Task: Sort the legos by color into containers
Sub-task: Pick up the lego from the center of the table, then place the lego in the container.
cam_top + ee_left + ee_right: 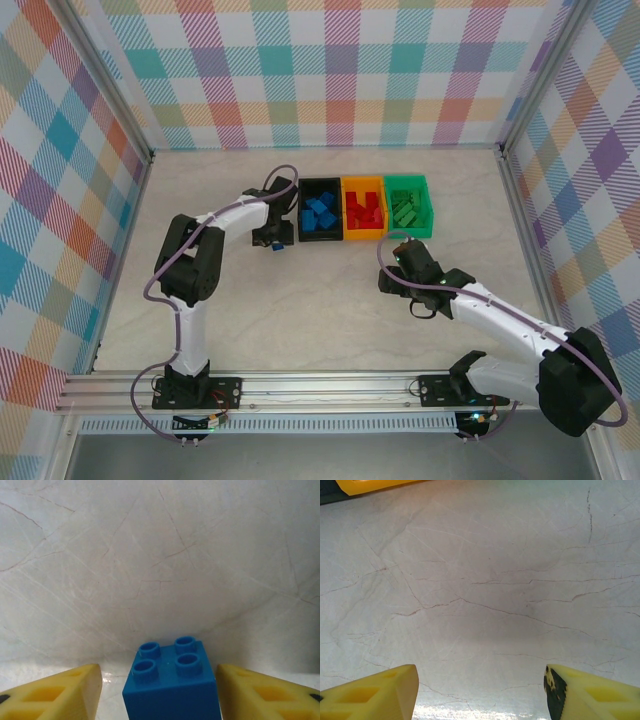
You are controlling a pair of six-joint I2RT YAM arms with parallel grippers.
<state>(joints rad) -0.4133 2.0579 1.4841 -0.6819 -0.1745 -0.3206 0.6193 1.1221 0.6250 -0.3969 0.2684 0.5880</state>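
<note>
Blue is the colour to watch: one blue brick point(172, 690) sits studs-up on the pale marbled desk point(300, 320), just off the near left corner of the black bin point(301, 215). The left claw point(158, 672) is set low around it, with a yellow finger point(60, 692) on either side. On one side a strip of desk shows between brick and finger. On the other side the finger is against the brick or very nearly so; I cannot tell which. The claw is narrow about the brick but not clamped on it.

The bins stand in a row close to the far edge, about midway along it. The black bin holds blue bricks point(320, 213), the orange bin point(363, 181) red bricks point(363, 212) and the green bin point(407, 179) green bricks point(405, 213).

The right claw point(402, 250) hangs just in front of the green bin, its fingers wide apart over bare desk.
</note>
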